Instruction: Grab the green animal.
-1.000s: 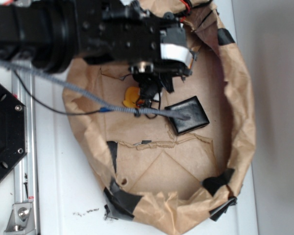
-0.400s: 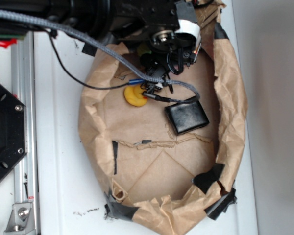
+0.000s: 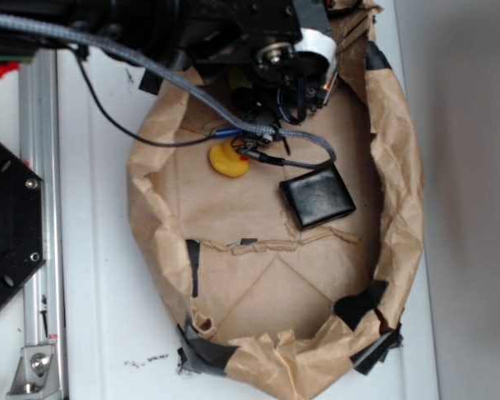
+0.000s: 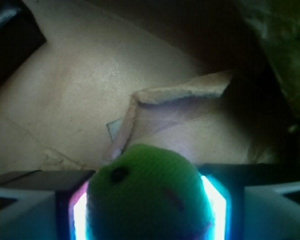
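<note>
- Exterior view: one brown paper nest [image 3: 404, 208], crumpled into a walled ring and patched with several strips of black tape, lies on a white table [image 3: 100, 333].
- Inside the ring are one yellow rubber duck [image 3: 228, 160] and one flat black square pad [image 3: 317, 197], lying apart from each other on the paper floor.
- One black robot arm [image 3: 233, 25] reaches in over the far rim, trailing a grey braided cable [image 3: 150, 62] and a thin black wire.
- The gripper [image 3: 258, 100] hangs just beyond the duck; from here I cannot tell how its jaws stand.
- A small yellowish-green patch beside the gripper may be the green animal [image 3: 240, 81], mostly hidden by the arm.
- To the left of the ring, one metal rail [image 3: 40, 208] and one black plate [image 3: 8, 225] rest on the table.
- Wrist view: one green animal [image 4: 149, 195] fills the gap of the gripper [image 4: 149, 210], its rounded green head with a dark eye spot pinched between two lit pads [image 4: 79, 215], touching on both sides.
- Below it is brown paper with one raised torn fold [image 4: 180, 95]; the far right side is dark.
</note>
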{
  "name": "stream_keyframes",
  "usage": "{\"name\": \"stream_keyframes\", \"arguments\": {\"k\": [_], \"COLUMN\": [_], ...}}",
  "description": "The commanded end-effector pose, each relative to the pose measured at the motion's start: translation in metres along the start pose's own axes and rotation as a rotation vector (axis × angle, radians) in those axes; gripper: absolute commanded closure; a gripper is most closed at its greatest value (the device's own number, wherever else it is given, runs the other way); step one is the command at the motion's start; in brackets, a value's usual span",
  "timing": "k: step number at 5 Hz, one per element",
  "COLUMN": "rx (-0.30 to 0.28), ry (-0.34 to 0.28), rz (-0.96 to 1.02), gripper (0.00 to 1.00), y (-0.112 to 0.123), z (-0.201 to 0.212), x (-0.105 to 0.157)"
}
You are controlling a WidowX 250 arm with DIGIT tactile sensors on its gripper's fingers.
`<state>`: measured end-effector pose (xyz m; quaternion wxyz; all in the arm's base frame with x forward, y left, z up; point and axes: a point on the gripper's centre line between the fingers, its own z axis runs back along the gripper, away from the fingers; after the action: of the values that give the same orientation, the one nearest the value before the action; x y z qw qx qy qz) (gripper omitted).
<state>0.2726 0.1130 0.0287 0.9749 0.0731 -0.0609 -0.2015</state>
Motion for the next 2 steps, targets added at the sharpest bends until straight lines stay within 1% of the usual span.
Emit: {"name": "stream_keyframes", "arguments": {"k": [1, 2], "rx": [0.0, -0.071], "ry": [-0.116, -0.047], "rz": [-0.054, -0.015], "gripper": [1.0, 1.0], "y": [-0.039, -0.072], "z": [0.068, 0.123], "x": [0.036, 0.061]}}
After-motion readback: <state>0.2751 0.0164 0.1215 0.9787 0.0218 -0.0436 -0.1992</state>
